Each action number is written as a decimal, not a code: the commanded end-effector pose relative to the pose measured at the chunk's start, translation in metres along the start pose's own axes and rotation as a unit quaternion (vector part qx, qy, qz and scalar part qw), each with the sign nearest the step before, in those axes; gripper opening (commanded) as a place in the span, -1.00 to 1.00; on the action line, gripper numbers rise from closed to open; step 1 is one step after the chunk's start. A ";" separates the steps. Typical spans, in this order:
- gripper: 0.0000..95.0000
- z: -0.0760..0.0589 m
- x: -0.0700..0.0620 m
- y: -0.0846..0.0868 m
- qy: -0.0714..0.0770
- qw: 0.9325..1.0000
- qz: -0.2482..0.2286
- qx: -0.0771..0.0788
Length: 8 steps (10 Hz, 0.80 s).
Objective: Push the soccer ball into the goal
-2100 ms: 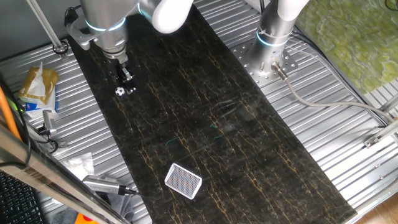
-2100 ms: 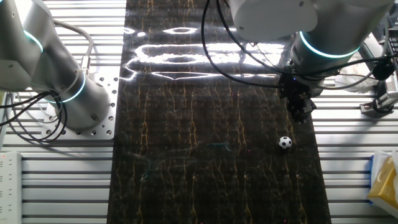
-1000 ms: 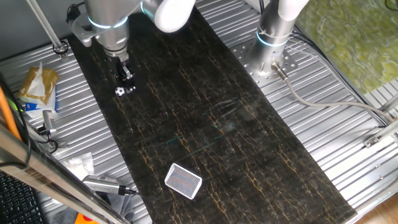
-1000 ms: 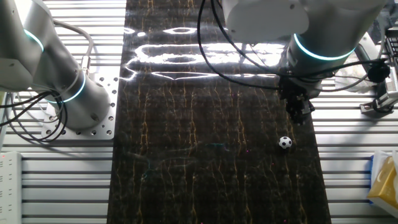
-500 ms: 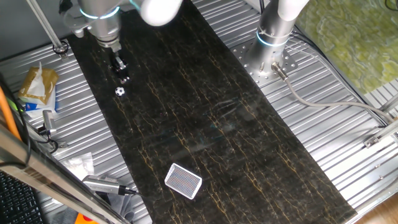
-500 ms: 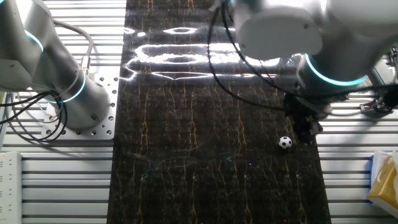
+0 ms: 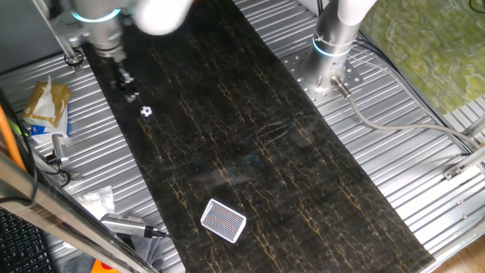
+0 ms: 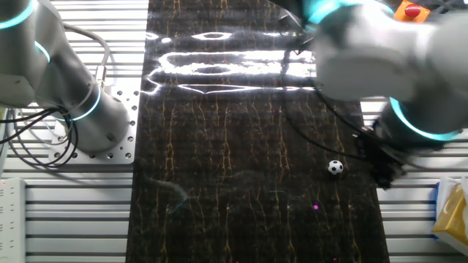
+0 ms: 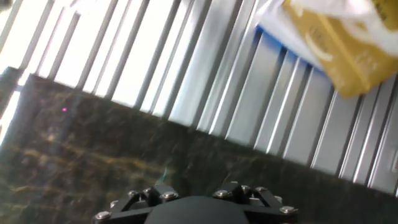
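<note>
The soccer ball [image 7: 145, 111] is a tiny white ball with black patches on the dark marbled mat [image 7: 250, 136], near its far left edge. It also shows in the other fixed view [image 8: 335, 167]. The goal [image 7: 223, 220], a white frame with dark netting, lies flat near the mat's front edge, well apart from the ball. My gripper [image 7: 130, 95] hangs just behind and left of the ball, apart from it, its fingers together and empty. In the other fixed view the gripper [image 8: 385, 179] is blurred, right of the ball at the mat's edge. The hand view shows neither ball nor goal.
A second robot arm's base [image 7: 333, 45] stands on the ribbed metal table right of the mat, also seen in the other fixed view [image 8: 80, 109]. A yellow packet [image 7: 45, 102] lies left of the mat and shows in the hand view [image 9: 336, 43]. A grey cable [image 7: 379, 125] runs on the right.
My arm has swung away from above the ball towards the mat's far-left edge, past the ball's side. The ball and the goal have not moved.
</note>
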State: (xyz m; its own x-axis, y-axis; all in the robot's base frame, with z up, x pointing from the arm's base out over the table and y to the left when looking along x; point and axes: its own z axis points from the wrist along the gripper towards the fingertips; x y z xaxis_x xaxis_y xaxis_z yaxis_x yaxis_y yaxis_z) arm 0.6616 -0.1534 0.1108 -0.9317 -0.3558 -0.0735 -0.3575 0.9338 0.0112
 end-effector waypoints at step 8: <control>-0.20 0.007 0.005 -0.004 0.035 0.997 0.061 -0.022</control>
State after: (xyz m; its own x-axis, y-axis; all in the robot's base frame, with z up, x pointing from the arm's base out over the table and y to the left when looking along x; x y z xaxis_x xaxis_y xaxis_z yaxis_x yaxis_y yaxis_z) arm 0.6603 -0.1588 0.1031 -0.9696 -0.2445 0.0042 -0.2437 0.9678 0.0630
